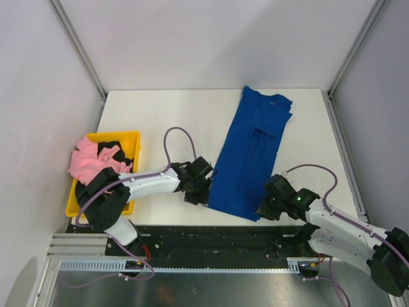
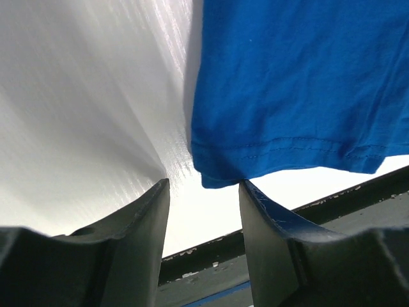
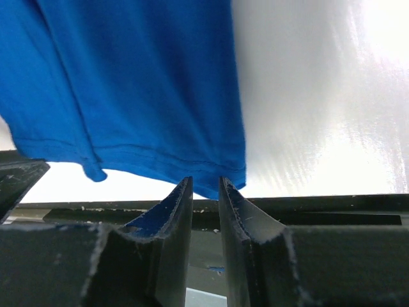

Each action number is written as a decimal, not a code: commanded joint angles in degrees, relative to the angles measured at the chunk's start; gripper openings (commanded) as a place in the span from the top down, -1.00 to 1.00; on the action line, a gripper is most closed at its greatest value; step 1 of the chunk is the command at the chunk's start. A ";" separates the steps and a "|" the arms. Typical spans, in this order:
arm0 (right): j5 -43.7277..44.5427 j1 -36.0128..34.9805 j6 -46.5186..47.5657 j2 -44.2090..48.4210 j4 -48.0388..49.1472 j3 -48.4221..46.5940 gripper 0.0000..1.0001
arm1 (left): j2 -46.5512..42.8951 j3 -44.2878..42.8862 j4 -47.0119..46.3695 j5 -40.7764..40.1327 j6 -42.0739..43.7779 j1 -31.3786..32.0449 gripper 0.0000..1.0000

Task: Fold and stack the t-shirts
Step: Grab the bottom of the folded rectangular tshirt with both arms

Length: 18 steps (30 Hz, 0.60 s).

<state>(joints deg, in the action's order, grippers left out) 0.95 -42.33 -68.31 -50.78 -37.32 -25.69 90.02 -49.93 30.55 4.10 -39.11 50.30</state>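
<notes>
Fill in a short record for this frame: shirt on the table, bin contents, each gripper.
on table: blue t-shirt, folded into a long strip, lying diagonally
bin: yellow bin at the left edge, holding a crumpled pink t-shirt and black t-shirt
left gripper: open, astride the strip's near left corner
right gripper: jaws narrow, near right corner at the tips; grip unclear

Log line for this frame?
royal-blue cloth t-shirt: folded lengthwise, flat on white table | left gripper: open at near-left hem corner | right gripper: nearly closed at near-right hem corner, grip unclear
</notes>
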 commanded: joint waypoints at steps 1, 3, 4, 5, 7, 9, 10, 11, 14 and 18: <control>0.72 -0.51 -2.18 0.26 1.77 1.50 0.45 | -1.26 0.72 -1.15 -1.60 -0.83 -0.41 -0.04; 0.94 -0.55 -2.35 0.58 0.97 2.07 0.45 | -2.59 0.52 -1.14 -1.30 -0.73 -0.57 -0.04; 1.01 -0.56 -2.44 0.81 0.51 2.32 0.45 | -3.33 0.31 -1.12 -1.03 -0.67 -0.69 -0.04; 1.13 -0.52 -2.53 0.97 0.15 2.58 0.45 | -3.96 0.03 -1.15 -0.85 -0.60 -0.80 -0.04; 1.28 -0.55 -2.70 1.11 -0.36 3.11 0.45 | -5.27 -0.56 -1.09 -0.30 -0.46 -1.10 -0.04; 1.26 -0.56 -2.81 0.99 -0.77 3.59 0.45 | -6.27 -1.16 -1.10 0.41 -0.46 -1.27 -0.04; 1.29 -0.56 -2.84 0.93 -0.93 3.79 0.45 | -6.66 -1.50 -1.01 0.66 -0.45 -1.35 -0.04; 1.27 -0.61 -2.86 0.81 -1.10 3.97 0.45 | -6.94 -1.76 -0.97 0.79 -0.44 -1.48 -0.04; 1.25 -0.73 -2.81 0.55 -1.74 4.14 0.43 | -6.82 -2.73 -0.93 0.73 -0.25 -2.02 -0.04; 1.48 -0.88 -2.83 0.89 -2.38 4.16 0.38 | -4.64 -3.51 -0.91 0.22 0.06 -4.04 -0.04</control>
<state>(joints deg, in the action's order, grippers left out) 0.91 -42.65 -70.13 -50.35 -37.78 -21.76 84.82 -50.83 30.55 4.69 -39.07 48.42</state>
